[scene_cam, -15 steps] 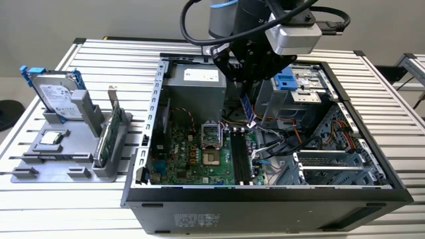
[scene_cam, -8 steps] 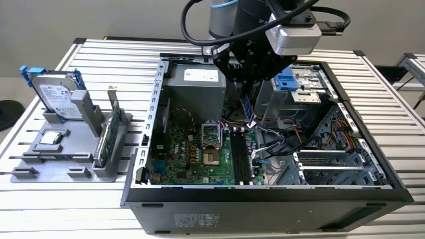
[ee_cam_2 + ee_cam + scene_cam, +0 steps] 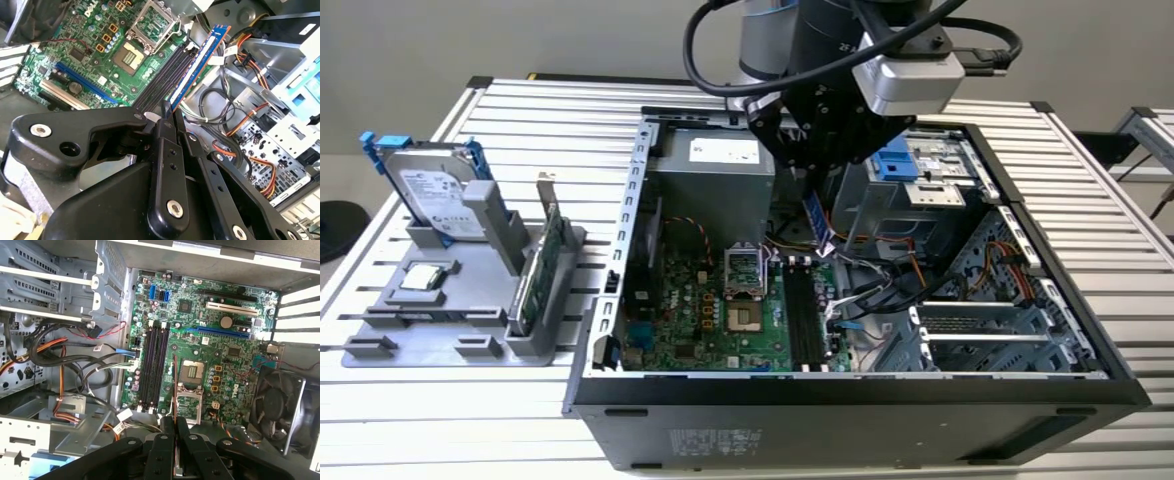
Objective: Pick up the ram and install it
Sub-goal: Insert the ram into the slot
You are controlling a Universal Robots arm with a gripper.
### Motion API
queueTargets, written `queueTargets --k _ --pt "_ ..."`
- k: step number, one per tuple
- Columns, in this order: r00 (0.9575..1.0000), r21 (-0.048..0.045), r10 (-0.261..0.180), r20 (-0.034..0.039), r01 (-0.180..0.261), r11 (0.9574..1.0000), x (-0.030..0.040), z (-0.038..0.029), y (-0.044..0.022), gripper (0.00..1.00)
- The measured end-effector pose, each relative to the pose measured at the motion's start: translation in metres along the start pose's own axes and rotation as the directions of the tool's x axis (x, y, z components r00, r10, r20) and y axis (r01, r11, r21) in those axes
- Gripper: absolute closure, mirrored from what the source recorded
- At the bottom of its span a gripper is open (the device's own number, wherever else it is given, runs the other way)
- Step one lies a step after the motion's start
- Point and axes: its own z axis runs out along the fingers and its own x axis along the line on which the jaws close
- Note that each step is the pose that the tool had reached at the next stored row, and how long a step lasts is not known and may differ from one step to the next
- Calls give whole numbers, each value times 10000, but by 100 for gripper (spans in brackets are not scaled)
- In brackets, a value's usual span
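My gripper (image 3: 821, 170) hangs over the open computer case (image 3: 854, 388), shut on the ram (image 3: 817, 218). The ram is a long blue-green stick pointing down toward the motherboard (image 3: 707, 310). In the second wrist view the ram (image 3: 200, 62) sticks out from between the black fingertips of the gripper (image 3: 170, 109). It shows edge-on as a thin line in the first wrist view, ram (image 3: 174, 385) above gripper (image 3: 174, 421). The black memory slots (image 3: 803, 320) (image 3: 160, 75) (image 3: 154, 367) lie below the stick and a little to one side. It hangs above the board without touching it.
On the exterior view's left a grey stand (image 3: 454, 330) holds a silver hard drive (image 3: 434, 190) with blue rails, a green card (image 3: 540, 265) and a small chip (image 3: 427, 278). Loose cables (image 3: 881, 280), drive cages (image 3: 987, 330) and a power supply (image 3: 714, 170) crowd the case.
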Motion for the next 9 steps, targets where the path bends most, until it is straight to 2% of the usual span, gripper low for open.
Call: queueTargets --k 9 --pt "10000 1 -2 0 2 10000 11 24 3 100"
